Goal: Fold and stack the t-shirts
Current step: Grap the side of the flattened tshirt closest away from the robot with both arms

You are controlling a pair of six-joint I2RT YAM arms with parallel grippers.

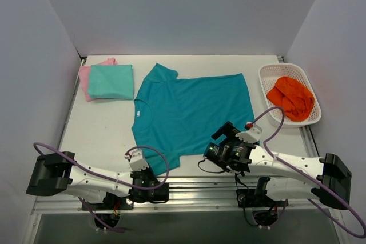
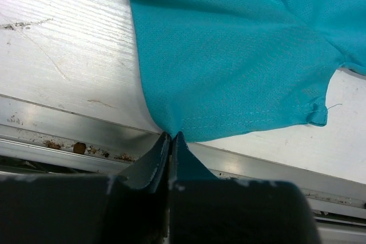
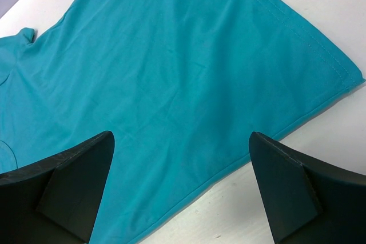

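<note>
A deep teal t-shirt lies spread flat on the white table, collar to the left and hem to the right. My left gripper is at the table's near edge, shut on the corner of the near sleeve; in the left wrist view the fingertips pinch the teal cloth at its lowest point, the gripper. My right gripper is open and empty, hovering over the shirt's near side edge; the right wrist view shows the gripper above the teal cloth. A folded aqua-mint tee lies on a pink one at the far left.
A white basket at the right holds crumpled orange cloth. An aluminium rail runs along the table's near edge under the left gripper. White walls close the table in on three sides.
</note>
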